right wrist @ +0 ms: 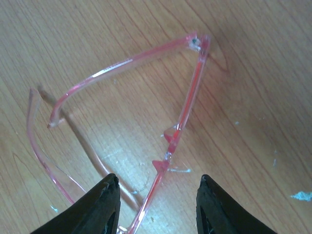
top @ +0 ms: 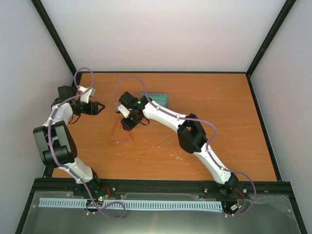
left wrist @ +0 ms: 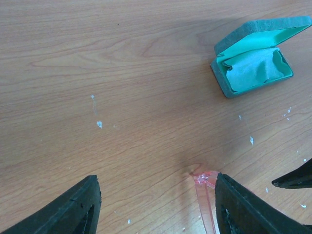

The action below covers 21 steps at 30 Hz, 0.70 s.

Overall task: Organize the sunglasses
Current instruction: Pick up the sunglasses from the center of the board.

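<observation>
The sunglasses (right wrist: pixel 187 102) are a thin pink-red frame lying on the wooden table with both temples unfolded. My right gripper (right wrist: pixel 158 195) hangs just above them, open, and the front bar runs between its two fingers without touching either. In the top view the sunglasses (top: pixel 121 141) lie left of centre under the right gripper (top: pixel 126 127). My left gripper (top: pixel 101 107) stands open to their left and holds nothing. The left wrist view shows one hinge of the sunglasses (left wrist: pixel 204 180) beside the inner edge of its right finger (left wrist: pixel 243 209).
An oblong grey-blue case (left wrist: pixel 253 58) stands open behind the glasses, with green lining and a light-blue cloth (left wrist: pixel 256 70) inside. The case (top: pixel 155 99) is partly hidden by the right arm. Small white specks dot the table (top: pixel 209 97). Black frame posts and white walls ring it.
</observation>
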Each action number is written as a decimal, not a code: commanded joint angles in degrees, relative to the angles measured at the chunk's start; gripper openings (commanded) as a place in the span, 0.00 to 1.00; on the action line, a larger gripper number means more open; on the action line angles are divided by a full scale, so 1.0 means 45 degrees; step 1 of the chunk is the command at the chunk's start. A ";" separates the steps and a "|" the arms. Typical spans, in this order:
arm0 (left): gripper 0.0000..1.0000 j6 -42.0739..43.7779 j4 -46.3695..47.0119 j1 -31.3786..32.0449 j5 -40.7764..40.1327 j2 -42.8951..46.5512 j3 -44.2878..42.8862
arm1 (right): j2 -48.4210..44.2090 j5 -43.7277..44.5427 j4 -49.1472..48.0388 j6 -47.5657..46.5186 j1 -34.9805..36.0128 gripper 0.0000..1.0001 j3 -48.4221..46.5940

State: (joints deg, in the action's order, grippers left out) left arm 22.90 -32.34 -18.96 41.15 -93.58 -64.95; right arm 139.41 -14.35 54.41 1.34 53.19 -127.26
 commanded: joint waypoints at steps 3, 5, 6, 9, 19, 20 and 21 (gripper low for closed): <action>0.65 0.0247 0.0422 -0.0043 0.0429 0.0490 0.0201 | 0.0760 -0.0311 0.0221 0.0111 0.0201 0.42 -0.0779; 0.65 0.0285 0.0416 -0.0044 0.0427 0.0496 0.0250 | 0.0877 -0.0310 0.0287 0.0111 0.0224 0.42 -0.0864; 0.65 0.0301 0.0439 -0.0035 0.0432 0.0514 0.0280 | 0.0924 -0.0313 0.0300 0.0121 0.0230 0.41 -0.0873; 0.65 0.0340 0.0486 -0.0044 0.0427 0.0570 0.0363 | 0.1044 -0.0309 0.0339 0.0148 0.0268 0.40 -0.0911; 0.65 0.0364 0.0679 -0.0044 0.0563 0.0675 0.0669 | 0.1188 -0.0409 -0.0049 0.0380 0.0278 0.38 -0.0962; 0.65 0.0389 0.0709 -0.0044 0.0573 0.0668 0.0701 | 0.1204 -0.0449 -0.0088 0.0399 0.0271 0.38 -0.0990; 0.65 0.0379 0.0734 -0.0044 0.0592 0.0675 0.0734 | 0.1233 -0.0462 -0.0098 0.0418 0.0287 0.38 -0.1008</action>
State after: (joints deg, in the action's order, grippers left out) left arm 23.16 -30.68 -18.96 42.13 -92.25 -62.15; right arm 143.65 -15.57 54.61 2.42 53.78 -129.78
